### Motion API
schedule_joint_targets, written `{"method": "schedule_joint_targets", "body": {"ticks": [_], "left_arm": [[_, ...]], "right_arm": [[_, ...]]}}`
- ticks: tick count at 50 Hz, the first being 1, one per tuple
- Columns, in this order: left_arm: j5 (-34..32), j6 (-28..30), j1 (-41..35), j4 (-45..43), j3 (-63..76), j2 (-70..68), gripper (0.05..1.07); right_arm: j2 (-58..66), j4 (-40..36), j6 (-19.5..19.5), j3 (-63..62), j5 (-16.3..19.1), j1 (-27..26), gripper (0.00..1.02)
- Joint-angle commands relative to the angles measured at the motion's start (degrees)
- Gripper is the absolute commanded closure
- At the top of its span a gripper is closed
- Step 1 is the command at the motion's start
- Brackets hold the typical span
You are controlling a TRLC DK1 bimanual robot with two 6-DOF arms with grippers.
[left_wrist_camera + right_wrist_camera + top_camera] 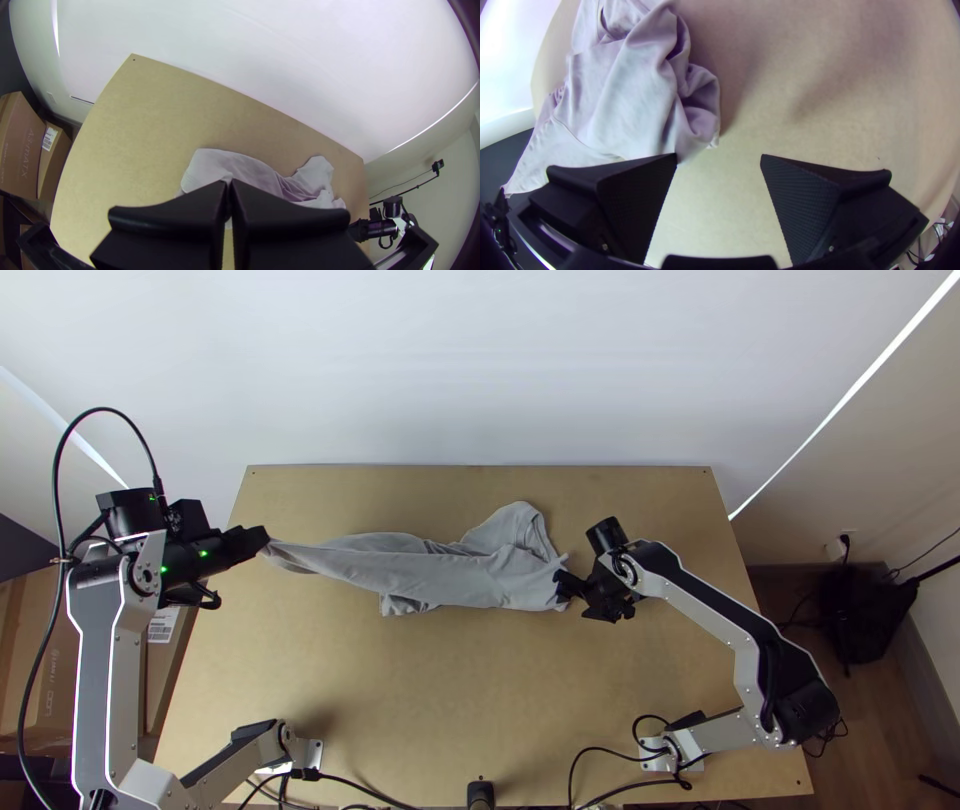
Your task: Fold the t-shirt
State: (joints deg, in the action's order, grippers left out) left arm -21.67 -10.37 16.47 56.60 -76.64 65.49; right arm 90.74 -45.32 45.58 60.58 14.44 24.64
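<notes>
T-shirt [430, 570]: grey, lying as a long, narrow, uneven strip across the middle and far part of the table [420, 690]. Left end drawn out to a taper at the table's left edge; right end bunched, with a flap spreading toward the far side.

Left claw [264, 543]: fingers pressed together on the tapered left end of the shirt, pinching it. Right claw [719, 159]: fingers spread, nothing between them; the bunched right end is just beside one finger. Whether that finger touches the cloth, cannot tell.

Progress: judged early. The cloth is gathered lengthwise, but no squared fold with matched edges is seen; loose folds at the right end and a piece sticking out on the near side, left of centre, count against calling it a finished layer. Left to do, by estimate: get a grip on the right end, spread or straighten the fabric, then fold it over and flatten it. Risk: pulling from the left end alone could drag the whole shirt left and tighten the bunching.

Containers: two cardboard boxes, a larger one [19, 145] and a smaller one with a white label [54, 160], stand off the table's left side. Contents cannot be told; neither seems to be part of the job.
</notes>
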Motion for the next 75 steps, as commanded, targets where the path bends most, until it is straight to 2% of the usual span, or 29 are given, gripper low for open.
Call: {"method": "schedule_joint_targets", "body": {"ticks": [1, 13, 17, 26, 34, 40, 46, 48, 49, 59, 61, 68, 75], "left_arm": [[-0.6, 1.3, 0.8, 0.6, 1.1, -1.6, 1.05], [-1.6, 2.8, 3.8, 1.4, 1.2, -1.6, 1.05], [-2.1, 4.0, 5.2, 1.9, 1.2, -1.7, 1.05], [-3.3, 5.4, 7.6, 2.7, 1.4, -1.7, 1.05], [-3.4, 5.5, 7.7, 3.3, 1.7, -2.0, 1.05], [-4.1, 5.5, 7.7, 3.4, 1.8, -2.4, 1.05], [-4.4, 5.4, 7.8, 3.4, 2.1, -2.6, 1.05], [-4.4, 5.4, 7.8, 3.4, 2.1, -2.7, 1.05], [-4.4, 5.4, 7.8, 3.4, 2.1, -2.7, 1.05], [-4.4, 4.8, 9.2, 2.4, 1.1, -4.5, 1.05], [-4.4, 4.6, 9.2, 0.9, 1.2, -5.1, 1.05], [-4.4, 4.0, 9.3, -0.1, -0.6, -4.9, 1.05], [-4.3, 3.7, 9.0, -1.7, -2.4, -4.4, 1.05]], "right_arm": [[3.2, -0.6, -0.1, 2.8, 0.1, 0.2, 0.25], [7.4, 0.2, -0.5, 6.0, 0.1, 0.7, 0.25], [7.9, 1.1, -0.7, 6.7, 0.1, 1.1, 0.34], [8.7, 1.8, -0.7, 7.6, 0.1, 1.8, 0.34], [8.6, 1.9, -0.9, 8.0, -2.2, 3.0, 0.69], [8.5, 1.9, -1.0, 7.6, -2.3, 3.0, 0.84], [8.2, 1.9, -2.1, 6.4, -2.4, 3.3, 0.87], [8.0, 1.9, -2.6, 6.3, -3.7, 3.4, 0.99], [7.8, 1.9, -2.6, 6.3, -4.7, 3.4, 1.00], [2.0, 1.9, -3.2, 7.6, -5.4, 3.5, 1.00], [0.4, 1.9, -3.7, 8.5, -6.4, 3.5, 1.00], [-4.7, 1.3, -7.0, 12.4, -13.6, 2.7, 1.00], [-9.8, 1.4, -7.7, 14.6, -13.7, 0.2, 1.00]]}}
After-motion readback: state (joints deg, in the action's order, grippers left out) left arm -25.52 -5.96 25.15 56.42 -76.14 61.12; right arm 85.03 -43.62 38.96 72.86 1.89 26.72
